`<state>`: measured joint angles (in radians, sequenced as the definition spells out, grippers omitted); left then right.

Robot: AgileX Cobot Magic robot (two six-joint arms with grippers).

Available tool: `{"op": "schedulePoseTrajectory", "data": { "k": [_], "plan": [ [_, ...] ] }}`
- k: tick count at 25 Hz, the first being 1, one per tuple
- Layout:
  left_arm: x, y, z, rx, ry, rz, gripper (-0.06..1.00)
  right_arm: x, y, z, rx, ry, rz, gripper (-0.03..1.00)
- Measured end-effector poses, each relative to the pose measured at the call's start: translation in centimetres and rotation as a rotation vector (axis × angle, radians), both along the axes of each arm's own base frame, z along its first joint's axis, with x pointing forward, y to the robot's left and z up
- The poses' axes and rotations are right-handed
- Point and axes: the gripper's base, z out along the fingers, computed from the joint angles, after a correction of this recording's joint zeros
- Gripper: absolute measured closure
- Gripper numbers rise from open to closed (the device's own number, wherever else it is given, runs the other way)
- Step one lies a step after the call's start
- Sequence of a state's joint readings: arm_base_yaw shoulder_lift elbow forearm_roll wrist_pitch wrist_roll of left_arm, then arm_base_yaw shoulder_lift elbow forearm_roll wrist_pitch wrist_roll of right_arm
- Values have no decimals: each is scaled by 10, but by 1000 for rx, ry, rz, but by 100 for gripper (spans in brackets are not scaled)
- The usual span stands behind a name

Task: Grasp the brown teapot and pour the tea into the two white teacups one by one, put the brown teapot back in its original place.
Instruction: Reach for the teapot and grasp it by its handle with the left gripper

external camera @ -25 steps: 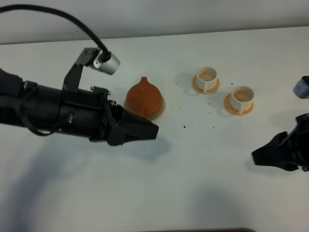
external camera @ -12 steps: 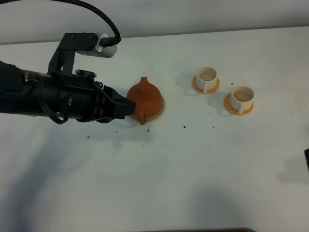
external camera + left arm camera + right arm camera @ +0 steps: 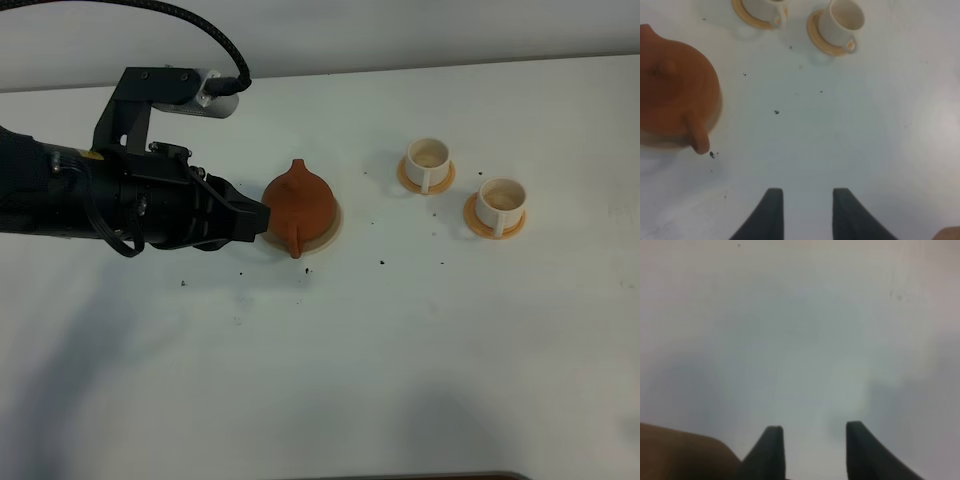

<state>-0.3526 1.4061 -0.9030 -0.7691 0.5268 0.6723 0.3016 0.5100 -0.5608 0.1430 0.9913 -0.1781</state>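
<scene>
The brown teapot stands on its pale round coaster, one stub pointing to the table's far side and one to the near side. Just left of it, my left gripper is open with its tips beside the pot's wall. In the left wrist view the fingers hold nothing, and the teapot lies off to one side of them. The two white teacups sit on orange saucers to the right. Their insides look pale, and no tea shows. My right gripper is open over bare table.
Dark specks dot the white table around the teapot. A black cable loops from the left arm's camera bracket. The right arm is outside the exterior high view.
The left gripper swung from in front of the teapot to its left side and drew back slightly. The right arm withdrew off the right edge of the exterior high view.
</scene>
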Motion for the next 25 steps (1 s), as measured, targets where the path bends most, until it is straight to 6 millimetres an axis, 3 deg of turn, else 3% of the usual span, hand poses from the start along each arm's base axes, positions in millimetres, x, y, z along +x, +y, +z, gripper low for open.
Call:
{"op": "schedulePoseTrajectory", "data": {
  "k": [7,10,25],
  "plan": [
    [1,0,0,0,-5,4,70,-23,-6,-5,3,-90,37,68],
    [0,0,0,0,-3,3,70,-28,-6,-11,-1,-53,67,68],
    [-2,0,-1,3,20,-18,70,-31,-3,-15,26,-15,92,68]
  ]
}}
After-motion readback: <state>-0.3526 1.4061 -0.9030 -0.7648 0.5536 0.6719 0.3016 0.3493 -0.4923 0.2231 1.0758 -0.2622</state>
